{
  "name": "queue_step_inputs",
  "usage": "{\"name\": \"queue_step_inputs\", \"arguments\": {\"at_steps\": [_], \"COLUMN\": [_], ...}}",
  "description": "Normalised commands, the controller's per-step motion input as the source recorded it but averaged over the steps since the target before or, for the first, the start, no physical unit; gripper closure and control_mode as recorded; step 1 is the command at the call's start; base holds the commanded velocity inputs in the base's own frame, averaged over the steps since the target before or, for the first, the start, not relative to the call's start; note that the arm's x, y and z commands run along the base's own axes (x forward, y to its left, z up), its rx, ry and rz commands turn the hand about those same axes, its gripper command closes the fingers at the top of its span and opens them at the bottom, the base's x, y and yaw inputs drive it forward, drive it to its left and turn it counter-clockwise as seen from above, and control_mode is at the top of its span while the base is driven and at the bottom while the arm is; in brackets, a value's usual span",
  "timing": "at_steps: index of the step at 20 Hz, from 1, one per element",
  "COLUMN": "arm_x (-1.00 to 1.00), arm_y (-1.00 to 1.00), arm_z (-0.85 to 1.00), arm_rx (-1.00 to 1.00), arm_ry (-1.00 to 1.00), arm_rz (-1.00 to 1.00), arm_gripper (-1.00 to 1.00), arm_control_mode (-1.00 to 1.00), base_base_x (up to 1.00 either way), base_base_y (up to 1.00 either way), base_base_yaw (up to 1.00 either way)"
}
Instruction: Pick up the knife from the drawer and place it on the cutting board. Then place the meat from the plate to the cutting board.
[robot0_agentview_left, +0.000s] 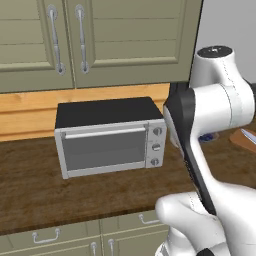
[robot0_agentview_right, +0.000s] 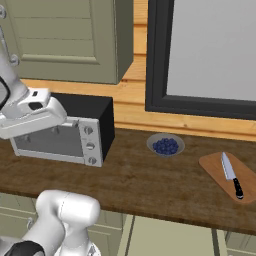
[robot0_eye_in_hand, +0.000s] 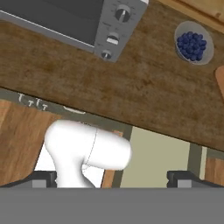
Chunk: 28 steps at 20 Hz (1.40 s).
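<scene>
Since the knife (robot0_agentview_right: 230, 175) already lies on the cutting board (robot0_agentview_right: 220, 172) at the right end of the desk (robot0_agentview_right: 135, 180), the first half of the task looks done. Knife: broad silver blade pointing toward the wall, black handle toward the desk's front edge, lying flat and lengthwise within the board. Board: light-brown wood, rounded corners, partly cut off by the frame. Left to do: the meat onto the board; neither meat nor plate can be located from here. Jaws (robot0_eye_in_hand: 112, 177) spread wide, holding nothing, above the desk's front edge, well apart from the board. Bowl of blueberries (robot0_agentview_right: 165, 145) sits between toaster oven (robot0_agentview_right: 75, 135) and board.
</scene>
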Motion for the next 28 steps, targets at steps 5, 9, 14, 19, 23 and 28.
{"name": "queue_step_inputs", "arguments": {"at_steps": [5, 9, 14, 19, 23, 28], "arm_x": [0.30, 0.08, 0.00, 0.05, 0.18, 0.03], "arm_y": [0.02, 0.01, 0.00, -0.05, -0.16, -0.17], "arm_z": [-0.25, -0.26, -0.12, -0.09, -0.06, 0.00], "arm_rx": [0.00, 0.00, 0.00, 0.00, 0.00, 0.03], "arm_ry": [0.05, 0.00, 0.00, 0.00, -0.05, -0.14], "arm_rz": [0.13, 0.07, 0.02, 0.00, -0.01, -0.11], "arm_gripper": [-1.00, -1.00, -1.00, -1.00, -1.00, -1.00], "arm_control_mode": [-1.00, -1.00, -1.00, -1.00, -1.00, -1.00], "base_base_x": [0.00, 0.00, 0.00, 0.00, 0.00, 0.00], "base_base_y": [0.00, 0.00, 0.00, 0.00, 0.00, 0.00], "base_base_yaw": [0.00, 0.00, 0.00, 0.00, 0.00, 0.00]}}
